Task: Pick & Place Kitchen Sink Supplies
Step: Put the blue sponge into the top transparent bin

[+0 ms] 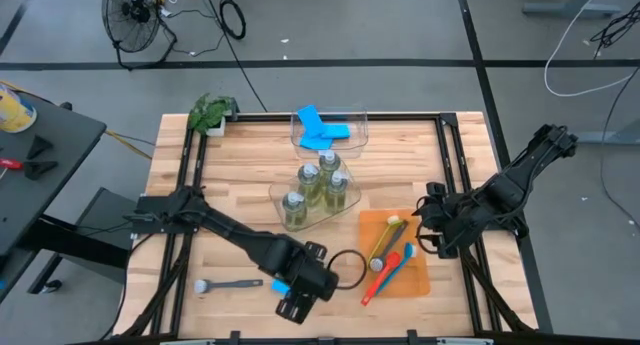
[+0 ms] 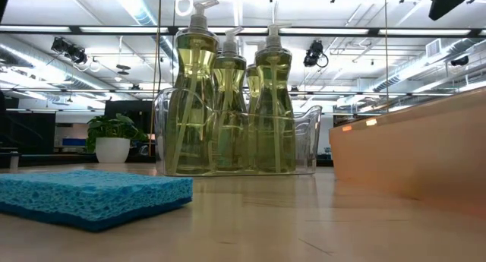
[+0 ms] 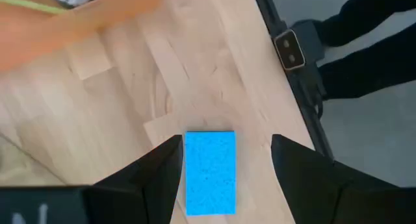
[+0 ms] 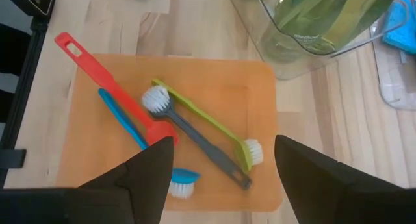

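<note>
Left gripper [image 3: 224, 169] hangs spread wide over the sponge [image 3: 210, 172], lined up to grab it. Right gripper [image 4: 224, 162] waits empty, fingers apart, over the tray [image 4: 260, 94] of brushes [image 4: 195, 130].

Sponge [image 3: 210, 173] end behind left tool [image 3: 224, 178]

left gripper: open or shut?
Open. The left gripper's fingers are spread either side of a blue sponge lying on the table.
</note>
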Action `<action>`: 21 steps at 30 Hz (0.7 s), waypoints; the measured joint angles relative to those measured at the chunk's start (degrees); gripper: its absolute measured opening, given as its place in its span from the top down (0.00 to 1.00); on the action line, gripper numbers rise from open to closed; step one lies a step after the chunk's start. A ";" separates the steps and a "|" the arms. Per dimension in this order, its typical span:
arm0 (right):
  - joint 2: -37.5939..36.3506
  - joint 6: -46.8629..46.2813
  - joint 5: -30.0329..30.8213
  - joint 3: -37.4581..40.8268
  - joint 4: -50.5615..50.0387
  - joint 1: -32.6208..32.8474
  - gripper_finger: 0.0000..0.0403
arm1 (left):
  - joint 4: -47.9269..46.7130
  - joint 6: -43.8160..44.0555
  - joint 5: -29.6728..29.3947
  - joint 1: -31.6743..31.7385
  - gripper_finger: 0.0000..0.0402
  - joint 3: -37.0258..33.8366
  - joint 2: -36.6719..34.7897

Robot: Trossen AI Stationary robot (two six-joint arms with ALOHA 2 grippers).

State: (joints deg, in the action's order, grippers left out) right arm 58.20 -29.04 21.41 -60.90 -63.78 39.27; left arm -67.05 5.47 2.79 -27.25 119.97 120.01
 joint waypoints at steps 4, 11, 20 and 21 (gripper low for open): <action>1.06 -0.41 -0.01 0.00 1.16 0.00 0.34 | 0.05 -0.23 -2.05 -1.67 0.41 -3.67 0.04; 1.51 -0.49 -0.95 0.00 3.45 0.00 0.34 | 1.22 -0.99 -3.52 -3.28 0.41 -13.89 -0.40; 1.51 -0.50 -1.97 0.00 4.74 0.00 0.34 | 7.46 -1.63 -5.57 -3.81 0.41 -25.26 -2.24; 1.51 -0.50 -2.06 0.00 4.74 0.00 0.34 | 8.57 -1.64 -5.72 -3.80 0.41 -26.86 -3.10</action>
State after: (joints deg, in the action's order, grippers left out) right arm 59.70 -29.54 19.35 -60.90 -59.05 39.27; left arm -58.48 3.83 -2.93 -31.04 93.11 116.90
